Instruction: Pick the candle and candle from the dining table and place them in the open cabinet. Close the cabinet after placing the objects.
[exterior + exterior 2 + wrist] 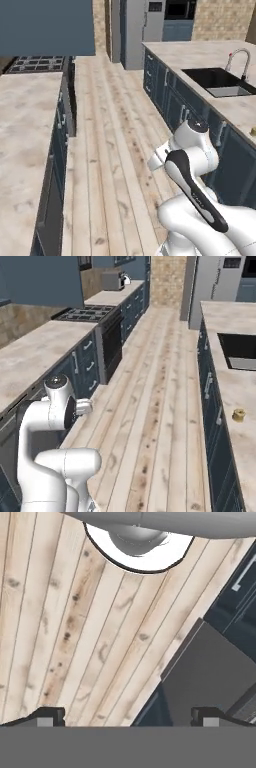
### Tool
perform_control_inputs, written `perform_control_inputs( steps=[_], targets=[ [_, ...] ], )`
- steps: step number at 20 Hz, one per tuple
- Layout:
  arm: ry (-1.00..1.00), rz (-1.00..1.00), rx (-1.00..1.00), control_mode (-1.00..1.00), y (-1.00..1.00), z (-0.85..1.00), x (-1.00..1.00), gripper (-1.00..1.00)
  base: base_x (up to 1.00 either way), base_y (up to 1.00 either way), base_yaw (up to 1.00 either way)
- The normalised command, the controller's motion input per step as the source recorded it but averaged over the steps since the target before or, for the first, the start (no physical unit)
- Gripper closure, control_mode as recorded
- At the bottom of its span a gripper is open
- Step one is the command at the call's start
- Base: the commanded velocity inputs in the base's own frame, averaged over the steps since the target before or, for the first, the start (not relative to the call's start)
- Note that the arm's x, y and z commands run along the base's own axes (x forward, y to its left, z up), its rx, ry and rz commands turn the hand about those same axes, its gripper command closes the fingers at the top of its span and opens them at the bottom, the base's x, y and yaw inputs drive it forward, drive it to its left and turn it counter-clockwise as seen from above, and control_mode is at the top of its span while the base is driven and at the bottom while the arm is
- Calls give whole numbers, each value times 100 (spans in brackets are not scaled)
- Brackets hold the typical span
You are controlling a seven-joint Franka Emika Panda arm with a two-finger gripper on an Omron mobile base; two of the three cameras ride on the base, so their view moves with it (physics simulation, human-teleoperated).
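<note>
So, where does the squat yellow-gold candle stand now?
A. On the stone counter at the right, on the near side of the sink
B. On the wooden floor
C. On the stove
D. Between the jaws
A: the yellow-gold candle stands on the beige stone counter, nearer than the dark sink.

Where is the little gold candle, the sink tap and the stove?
gold candle (pixel 238 415), right base view, its ribbed side.
sink tap (pixel 239 60), left base view, the curved silver neck.
stove (pixel 85 314), right base view, the dark burner grates.
</note>
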Motion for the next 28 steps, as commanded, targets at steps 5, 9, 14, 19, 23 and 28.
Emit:
perform_control_inputs(
  steps=[5,9,14,19,23,28],
  targets=[
    [0,0,0,100,0,0,0,-100,57,23,-51],
    [0,0,0,100,0,0,0,-100,84,43,-45],
    [0,0,0,100,0,0,0,-100,50,49,-47],
    [0,0,0,100,0,0,0,-100,-2,61,-52],
    [0,0,0,100,0,0,0,-100,-8,64,-56],
    [0,0,0,100,0,0,0,-100,0,72,-50]
  ],
)
